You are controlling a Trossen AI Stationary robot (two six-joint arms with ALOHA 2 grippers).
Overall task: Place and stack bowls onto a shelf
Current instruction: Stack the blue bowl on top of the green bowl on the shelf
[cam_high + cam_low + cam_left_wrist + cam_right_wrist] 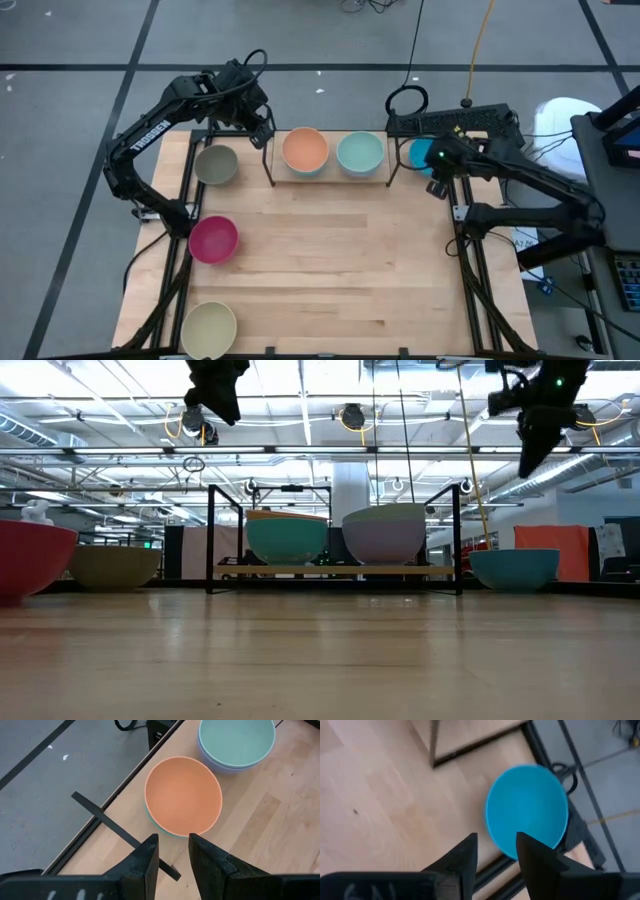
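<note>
The shelf [330, 178] stands at the table's far edge and carries two stacks. The orange bowl [183, 795] sits nested in the cyan bowl [287, 542], and the pale green bowl [236, 740] sits in the lavender one [385, 540]. The blue bowl [527, 807] rests on the table right of the shelf. The olive-grey [215, 165], magenta [213, 240] and cream [208, 328] bowls stand along the left edge. My left gripper [173, 855] hovers open, high above the shelf's left end. My right gripper [496, 852] hovers open above the blue bowl's near side.
Black frame rails [470, 260] run along the table's left and right sides. A black power strip [450, 120] and cables lie beyond the far edge. Bare wood [340, 270] spreads across the middle and near right of the table.
</note>
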